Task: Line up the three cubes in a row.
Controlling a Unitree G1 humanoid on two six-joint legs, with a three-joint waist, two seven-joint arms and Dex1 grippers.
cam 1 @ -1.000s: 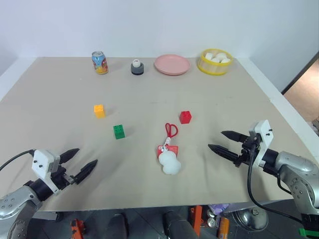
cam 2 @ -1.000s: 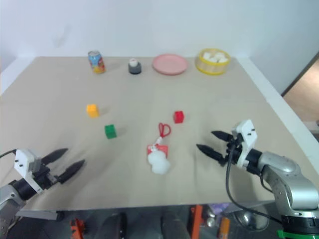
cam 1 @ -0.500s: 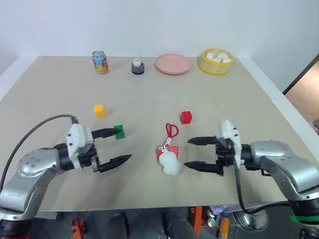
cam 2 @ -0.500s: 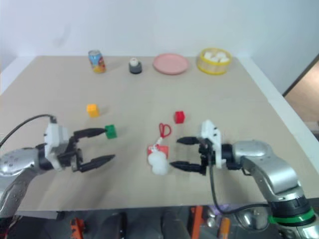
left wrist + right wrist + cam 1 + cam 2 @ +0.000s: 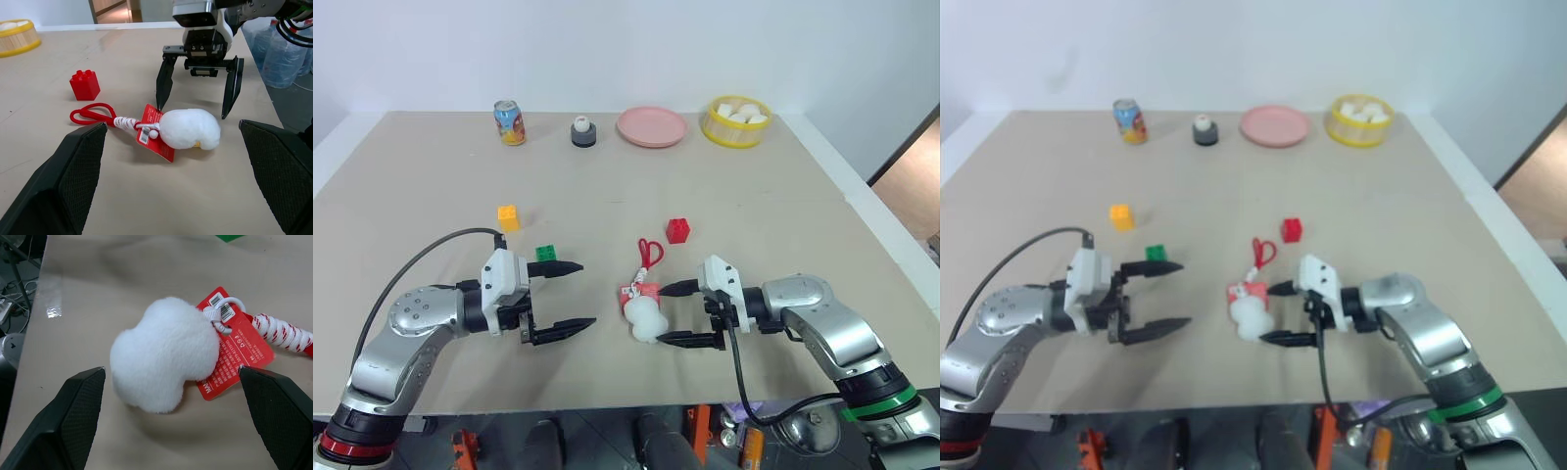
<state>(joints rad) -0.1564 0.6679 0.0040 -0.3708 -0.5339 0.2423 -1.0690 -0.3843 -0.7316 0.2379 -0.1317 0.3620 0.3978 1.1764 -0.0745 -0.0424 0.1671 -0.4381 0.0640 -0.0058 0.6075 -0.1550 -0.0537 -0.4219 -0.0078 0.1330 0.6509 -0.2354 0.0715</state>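
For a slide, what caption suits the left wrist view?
Open right end effector faces a white plush toy with a red tag; a red cube sits beyond.

Plush toy (image 5: 646, 318) (red tag) mid-table, can (image 5: 509, 122), pink plate (image 5: 651, 126), yellow tub (image 5: 734, 121) at back

Matt beige worktop (image 5: 724, 186), smooth, paper-like. Glossy plastic on the red cube (image 5: 84, 84), green cube (image 5: 546, 254) and yellow cube (image 5: 508, 216). Fluffy white cloth on the plush toy (image 5: 164, 360), with glossy red paper tag (image 5: 234, 360) and twisted cord loop (image 5: 93, 113). Shiny metal can (image 5: 509, 122). Smooth pink plate (image 5: 651, 126).
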